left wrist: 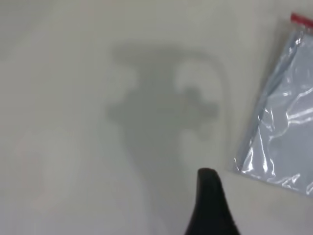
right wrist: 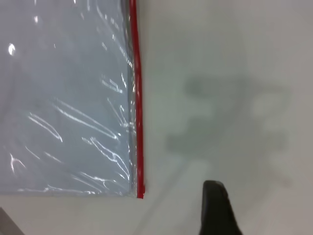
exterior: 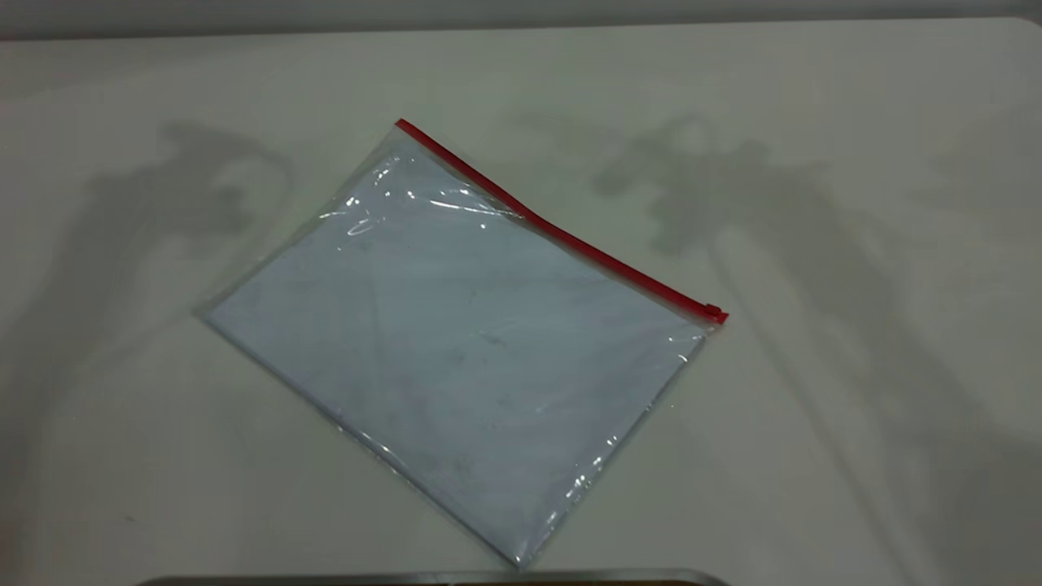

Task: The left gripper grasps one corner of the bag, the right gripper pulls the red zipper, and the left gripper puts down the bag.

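One bag [exterior: 456,342] (one red zipper [exterior: 562,232]).

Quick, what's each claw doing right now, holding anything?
Left claw: above the bare table beside the bag, holding nothing; open or shut cannot be told.
Right claw: same.

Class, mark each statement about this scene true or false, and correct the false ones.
1. The bag lies flat on the table. True.
2. The red zipper runs along one long edge of the bag. True.
3. The left gripper is gripping a corner of the bag. False: it is apart from the bag, over bare table.
4. The bag holds green fruit. False: it holds white sheets.
5. The right gripper is off the zipper. True.
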Controlling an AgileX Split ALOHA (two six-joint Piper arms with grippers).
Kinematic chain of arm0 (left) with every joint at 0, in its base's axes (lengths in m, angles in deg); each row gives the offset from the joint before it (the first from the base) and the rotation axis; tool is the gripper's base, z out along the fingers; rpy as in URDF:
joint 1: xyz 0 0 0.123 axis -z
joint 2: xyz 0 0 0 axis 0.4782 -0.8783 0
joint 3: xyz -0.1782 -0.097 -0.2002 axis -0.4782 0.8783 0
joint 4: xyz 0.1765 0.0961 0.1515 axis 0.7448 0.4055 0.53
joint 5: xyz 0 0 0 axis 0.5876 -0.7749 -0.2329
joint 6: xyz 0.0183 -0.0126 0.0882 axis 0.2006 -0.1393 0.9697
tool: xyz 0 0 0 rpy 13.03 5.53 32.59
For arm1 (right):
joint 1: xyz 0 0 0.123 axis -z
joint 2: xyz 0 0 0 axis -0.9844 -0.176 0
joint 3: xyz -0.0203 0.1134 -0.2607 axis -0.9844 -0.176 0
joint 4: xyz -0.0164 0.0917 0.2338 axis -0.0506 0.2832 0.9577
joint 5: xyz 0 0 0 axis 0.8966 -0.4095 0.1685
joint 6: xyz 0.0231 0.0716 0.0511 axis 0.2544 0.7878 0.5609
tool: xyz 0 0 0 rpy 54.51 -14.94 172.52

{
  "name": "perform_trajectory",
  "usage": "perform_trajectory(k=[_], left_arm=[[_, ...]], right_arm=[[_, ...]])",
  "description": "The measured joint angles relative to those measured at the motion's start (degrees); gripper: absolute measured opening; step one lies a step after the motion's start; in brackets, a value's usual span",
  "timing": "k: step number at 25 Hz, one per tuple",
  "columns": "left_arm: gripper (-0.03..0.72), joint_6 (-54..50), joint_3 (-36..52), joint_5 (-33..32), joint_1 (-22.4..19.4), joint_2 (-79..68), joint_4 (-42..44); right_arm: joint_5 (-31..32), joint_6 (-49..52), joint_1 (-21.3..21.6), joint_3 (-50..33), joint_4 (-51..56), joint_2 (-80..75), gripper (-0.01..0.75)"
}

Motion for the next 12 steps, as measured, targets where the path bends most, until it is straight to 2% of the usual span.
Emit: perform_trajectory(k=[12], left_arm=[[0.582, -4.55, 2.34, 0.00, 0.00, 16.13, 0.58]], right_arm=[[0.07, 9.41, 0.18, -1.95, -0.13, 21.97, 0.507]])
